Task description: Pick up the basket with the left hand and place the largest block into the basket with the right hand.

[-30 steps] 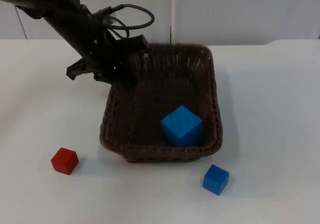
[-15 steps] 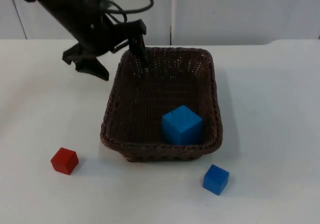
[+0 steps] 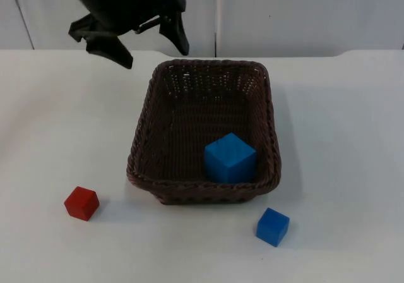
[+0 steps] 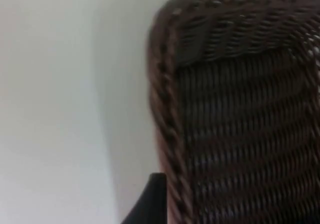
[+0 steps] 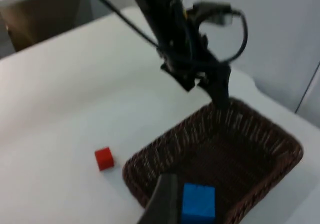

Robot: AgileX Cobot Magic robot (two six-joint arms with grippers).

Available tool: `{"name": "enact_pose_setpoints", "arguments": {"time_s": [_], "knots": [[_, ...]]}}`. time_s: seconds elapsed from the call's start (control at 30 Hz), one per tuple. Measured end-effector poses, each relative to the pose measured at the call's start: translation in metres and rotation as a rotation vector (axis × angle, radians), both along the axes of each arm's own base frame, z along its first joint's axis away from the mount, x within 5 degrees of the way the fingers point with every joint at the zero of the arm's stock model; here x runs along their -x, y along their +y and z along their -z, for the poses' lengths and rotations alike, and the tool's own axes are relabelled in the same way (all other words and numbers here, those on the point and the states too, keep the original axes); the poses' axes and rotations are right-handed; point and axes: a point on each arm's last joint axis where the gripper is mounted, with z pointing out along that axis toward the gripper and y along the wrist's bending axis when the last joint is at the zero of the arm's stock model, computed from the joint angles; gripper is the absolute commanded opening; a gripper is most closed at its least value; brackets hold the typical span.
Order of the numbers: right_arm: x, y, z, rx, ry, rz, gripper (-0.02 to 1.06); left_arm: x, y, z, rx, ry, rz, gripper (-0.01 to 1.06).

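Left end effector (image 3: 154, 46) released, fingers spread, above the basket's far-left corner | brown wicker basket (image 3: 146, 138) rests on white desk (image 3: 341, 138) | largest blue block (image 3: 230, 158) inside | right end effector's state: cannot tell

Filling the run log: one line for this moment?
left gripper: open, above basket far corner | large blue block: in basket | basket: on table
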Motion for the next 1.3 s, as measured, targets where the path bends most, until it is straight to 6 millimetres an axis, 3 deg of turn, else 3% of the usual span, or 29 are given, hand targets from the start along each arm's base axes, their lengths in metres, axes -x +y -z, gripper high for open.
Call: {"name": "enact_pose_setpoints", "arguments": {"time_s": [0.17, 0.53, 0.7, 0.9, 1.3], "knots": [[0.013, -0.016, -0.008, -0.044, -0.048, 0.019, 0.76, 0.014, -0.023, -0.014, -0.063, -0.029, 0.059, 0.88], [0.032, -0.038, 0.007, -0.076, -0.053, 0.059, 0.76, 0.049, -0.066, -0.050, -0.156, -0.094, 0.174, 0.88], [0.035, -0.042, 0.014, -0.067, -0.047, 0.060, 0.76, 0.082, -0.081, -0.081, -0.216, -0.183, 0.210, 0.88], [0.036, -0.043, 0.017, -0.057, -0.032, 0.063, 0.76, 0.112, -0.077, -0.102, -0.209, -0.250, 0.226, 0.88], [0.035, -0.042, 0.023, -0.039, -0.015, 0.064, 0.76, 0.188, -0.026, -0.132, -0.165, -0.386, 0.208, 0.88]]}}
